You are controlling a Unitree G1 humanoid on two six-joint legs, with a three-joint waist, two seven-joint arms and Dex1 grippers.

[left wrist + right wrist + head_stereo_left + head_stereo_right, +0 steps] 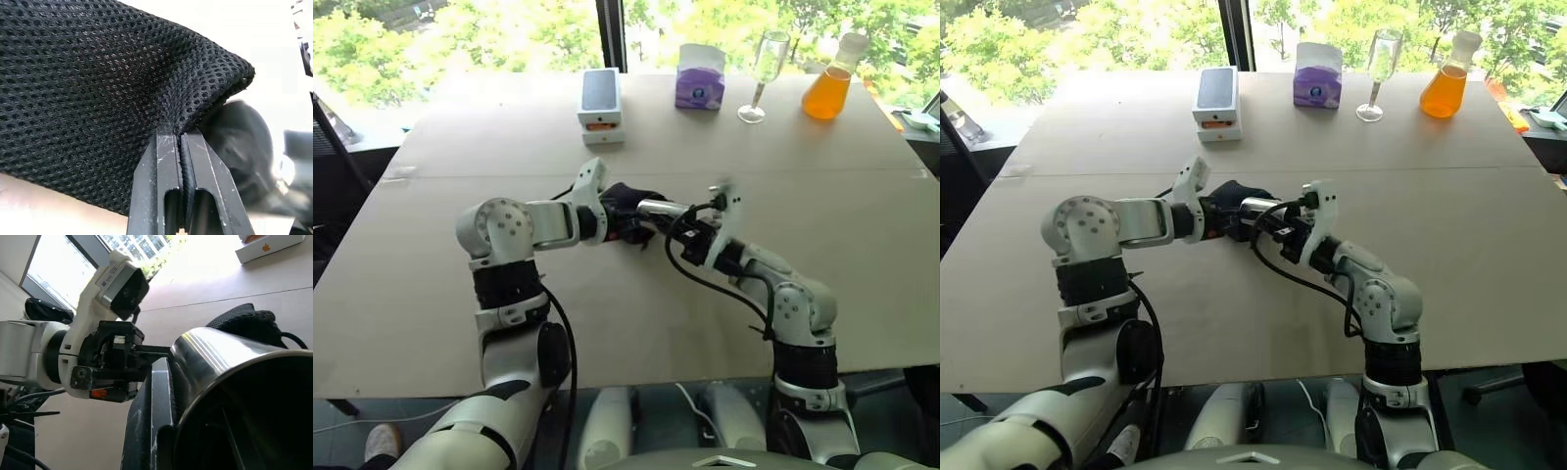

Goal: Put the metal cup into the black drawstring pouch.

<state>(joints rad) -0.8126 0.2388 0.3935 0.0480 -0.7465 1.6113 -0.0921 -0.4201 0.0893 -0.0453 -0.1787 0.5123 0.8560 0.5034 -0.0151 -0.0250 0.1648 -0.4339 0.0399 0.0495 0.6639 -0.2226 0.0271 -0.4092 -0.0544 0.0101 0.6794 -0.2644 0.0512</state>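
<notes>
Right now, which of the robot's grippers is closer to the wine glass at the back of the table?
Right. The right gripper holds the metal cup below the wine glass; the left gripper pinches the black pouch farther left.

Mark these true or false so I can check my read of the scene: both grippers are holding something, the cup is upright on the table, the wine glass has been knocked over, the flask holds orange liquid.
1. Left gripper is shut on the black drawstring pouch: true.
2. Metal cup stands on the table: false; the right gripper holds it on its side at the pouch.
3. Wine glass lies tipped over: false; it stands upright.
4. Flask holds orange liquid: true.
</notes>
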